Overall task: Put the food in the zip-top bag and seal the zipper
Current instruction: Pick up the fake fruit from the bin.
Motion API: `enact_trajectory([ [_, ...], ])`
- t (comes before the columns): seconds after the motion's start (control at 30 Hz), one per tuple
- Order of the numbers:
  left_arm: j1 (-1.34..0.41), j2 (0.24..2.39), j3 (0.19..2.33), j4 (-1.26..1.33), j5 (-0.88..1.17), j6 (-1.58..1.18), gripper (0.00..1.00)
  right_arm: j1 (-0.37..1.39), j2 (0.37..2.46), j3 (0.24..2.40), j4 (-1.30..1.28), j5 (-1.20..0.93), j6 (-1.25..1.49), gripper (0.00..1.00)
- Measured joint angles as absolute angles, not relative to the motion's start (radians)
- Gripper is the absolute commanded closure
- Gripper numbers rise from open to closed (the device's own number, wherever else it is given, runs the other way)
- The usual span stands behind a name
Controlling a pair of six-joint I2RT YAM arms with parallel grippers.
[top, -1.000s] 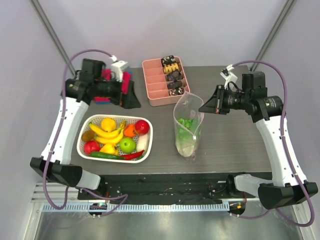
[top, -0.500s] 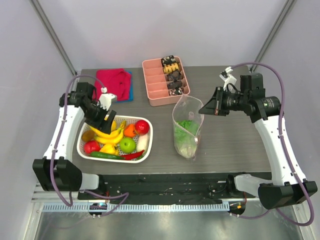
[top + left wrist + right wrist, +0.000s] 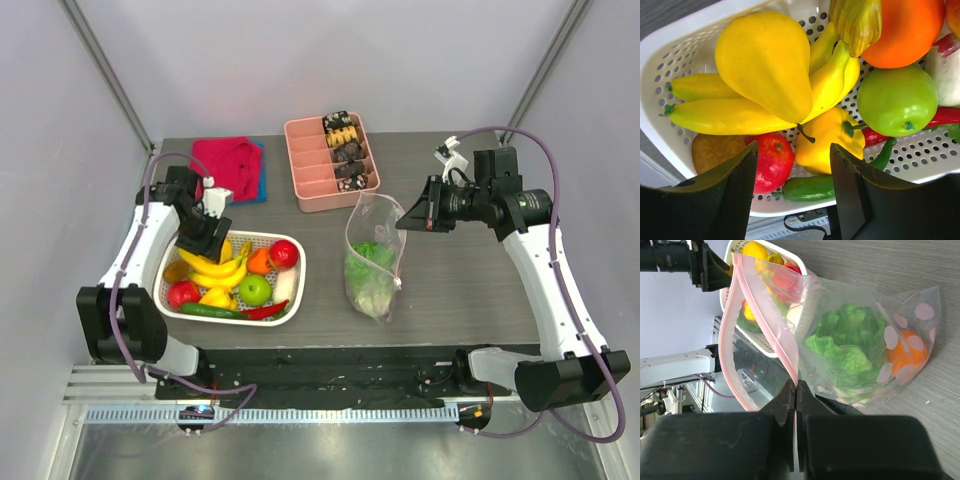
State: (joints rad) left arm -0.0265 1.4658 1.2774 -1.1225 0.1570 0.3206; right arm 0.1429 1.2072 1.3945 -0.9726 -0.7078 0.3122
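The right gripper (image 3: 404,222) is pressed together on the zipper (image 3: 789,362), pinching the bag (image 3: 374,265) at its mouth. The bag hangs from the fingers with its long axis running down and toward the near edge, mouth up, and its bottom apparently rests on the table (image 3: 460,290). The top view shows only lettuce (image 3: 372,255) inside; the right wrist view adds an orange (image 3: 907,357) beyond it, at the bag's bottom. The left gripper (image 3: 203,240) hovers spread over the basket (image 3: 300,262), well apart from the bag. Under its fingers the left wrist view shows a pear (image 3: 765,60), bananas (image 3: 725,116), a green apple (image 3: 897,100), a yellow pepper (image 3: 822,140) and a red fruit (image 3: 771,162).
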Motion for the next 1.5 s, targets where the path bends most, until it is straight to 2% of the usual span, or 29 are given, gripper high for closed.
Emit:
enact_trajectory([
  [0.23, -0.035, 1.520, 1.254, -1.081, 0.157, 0.292, 0.52, 0.143, 1.207, 1.394, -0.972, -0.708, 0.312, 0.99],
  [0.27, -0.038, 1.526, 1.251, -1.076, 0.156, 0.289, 0.52, 0.143, 1.207, 1.394, -0.972, -0.708, 0.312, 0.99],
  [0.3, -0.039, 1.531, 1.249, -1.071, 0.156, 0.287, 0.49, 0.143, 1.207, 1.394, -0.972, -0.708, 0.312, 0.99],
  [0.37, -0.042, 1.541, 1.243, -1.061, 0.156, 0.286, 0.36, 0.143, 1.207, 1.394, -0.973, -0.708, 0.312, 0.99],
  [0.4, -0.044, 1.543, 1.237, -1.053, 0.156, 0.285, 0.20, 0.143, 1.207, 1.394, -0.973, -0.708, 0.312, 0.99],
  [0.43, -0.045, 1.544, 1.232, -1.046, 0.153, 0.284, 0.13, 0.143, 1.207, 1.394, -0.972, -0.708, 0.312, 0.99],
  [0.53, -0.046, 1.544, 1.226, -1.027, 0.139, 0.266, 0.00, 0.143, 1.207, 1.394, -0.972, -0.708, 0.312, 0.99],
  [1.0, -0.104, 1.541, 1.208, -0.855, -0.056, 0.067, 0.02, 0.143, 1.207, 1.394, -0.972, -0.708, 0.311, 0.99],
  [1.13, -0.105, 1.579, 1.201, -0.820, -0.078, 0.004, 0.04, 0.143, 1.207, 1.394, -0.972, -0.708, 0.311, 0.99],
  [1.3, -0.109, 1.605, 1.177, -0.783, -0.088, -0.052, 0.10, 0.143, 1.207, 1.394, -0.972, -0.708, 0.308, 0.99],
  [1.5, -0.116, 1.636, 1.158, -0.746, -0.091, -0.090, 0.10, 0.143, 1.207, 1.394, -0.972, -0.708, 0.308, 0.99],
])
